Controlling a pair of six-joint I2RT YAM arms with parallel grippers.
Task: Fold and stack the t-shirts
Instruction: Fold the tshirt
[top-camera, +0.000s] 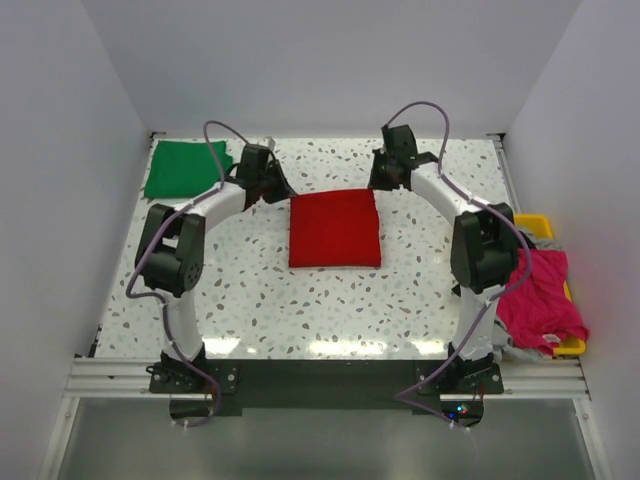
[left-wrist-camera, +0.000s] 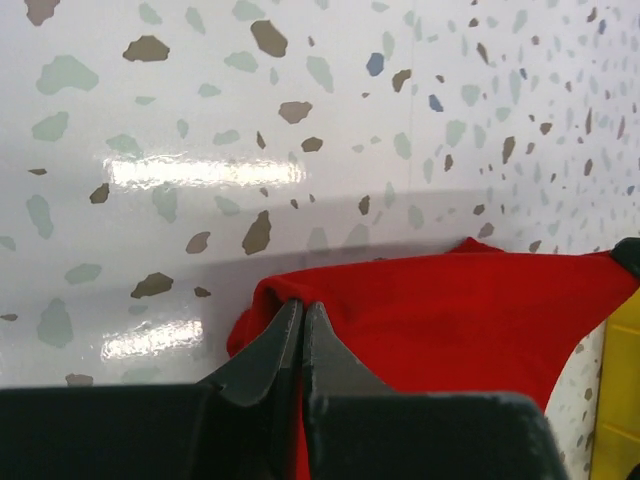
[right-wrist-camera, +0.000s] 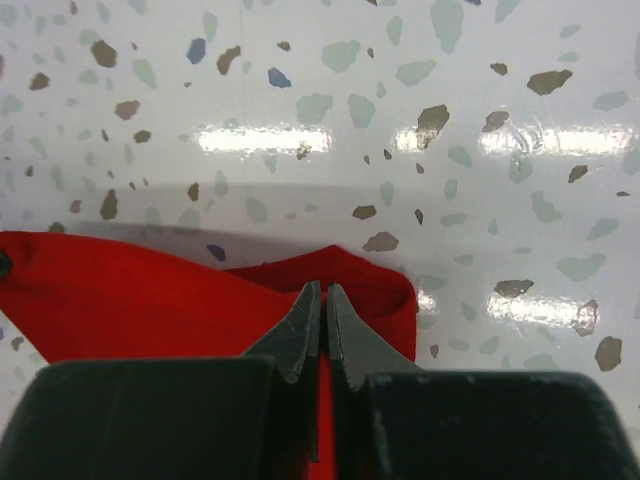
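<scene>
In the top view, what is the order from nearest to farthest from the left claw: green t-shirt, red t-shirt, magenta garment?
1. red t-shirt, centre, pinched by the left claw.
2. green t-shirt, far left corner.
3. magenta garment, right edge.

Bright overhead light. Glare bars streak the glossy desk beyond the left claw and right claw; near claw bodies slightly blurred.

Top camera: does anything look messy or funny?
Yes. The crumpled magenta garment on the right spills over the edge of its yellow plastic tray. The red cloth t-shirt is held up at its far edge by both claws, and the green cloth t-shirt lies folded flat.
</scene>
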